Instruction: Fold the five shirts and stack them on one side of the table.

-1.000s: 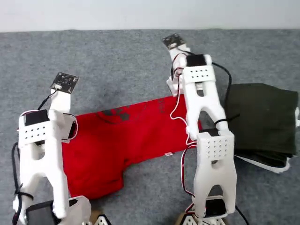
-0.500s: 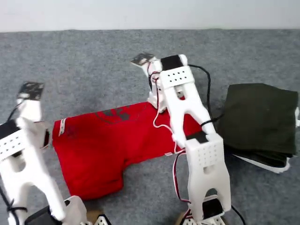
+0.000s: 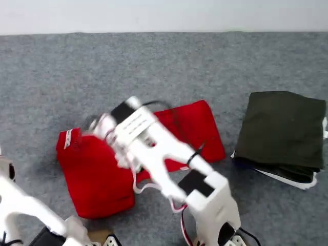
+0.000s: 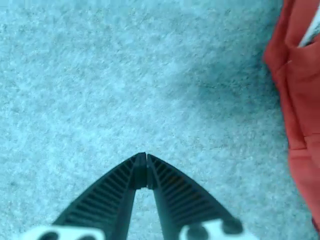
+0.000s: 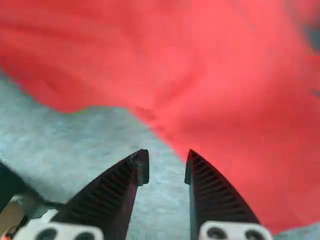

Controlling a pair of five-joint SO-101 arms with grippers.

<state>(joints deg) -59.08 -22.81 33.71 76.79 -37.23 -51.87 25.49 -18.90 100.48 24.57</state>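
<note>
the red shirt [image 3: 95,179] lies in the middle of the grey carpeted surface [image 3: 154,66], partly folded. one wide part reaches toward the far right, and a thicker, doubled part sits nearer the arms' bases. a small white label [image 3: 67,138] shows at its outer corner, on the left arm's side.

the right arm [image 3: 154,151] stretches low across the shirt from its base at the near edge. the right pincer [image 5: 165,167] is over the shirt's hem, where red cloth meets grey surface. its jaws stand a little apart with nothing between them, and the cloth lies beyond the tips, not in the grip.

the left arm [image 3: 23,202] sits at the near left corner, off the shirt. the left pincer [image 4: 145,162] is closed, its tips meeting with nothing held. it hangs over bare grey surface, with the edge of the red shirt [image 4: 300,100] just beside it.

at the right side of the surface, well apart from the red shirt, rests a stack of folded shirts [image 3: 284,130]. a dark shirt lies on top, and a white layer [image 3: 289,178] peeks out along the stack's near edge. neither pincer touches the stack.
</note>
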